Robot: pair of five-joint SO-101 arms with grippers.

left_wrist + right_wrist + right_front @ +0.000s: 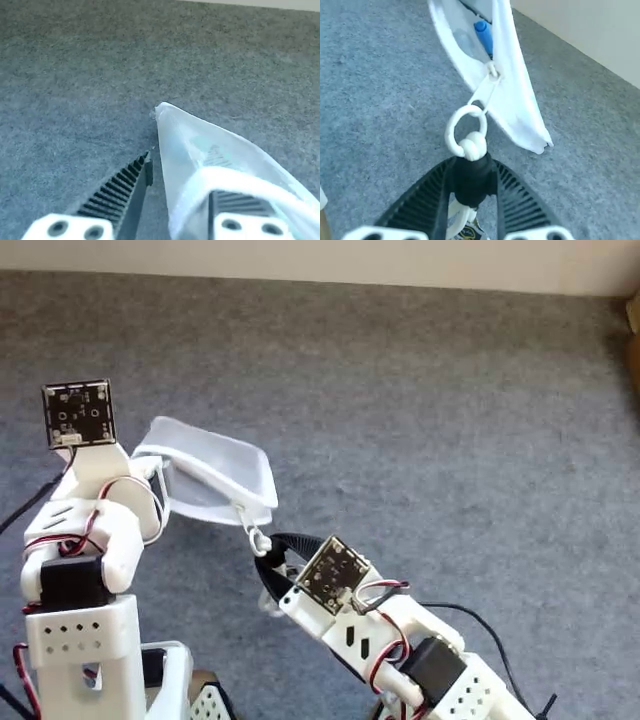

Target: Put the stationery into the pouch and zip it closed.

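— Where is the pouch [215, 475]?
— Above the grey carpet [450, 420] between the two arms, with one end lifted at the left gripper [172, 162].
— Does that gripper have hold of it?
— No. Its jaws are well apart, one finger under the cloth, the other clear of it.
— And the right gripper [470, 172]?
— Clamped tight on the zip pull [466, 135]; the ring and bead stick out just past its tips.
— The zip?
— Partly open. A blue pen [484, 35] lies inside, beyond the slider.
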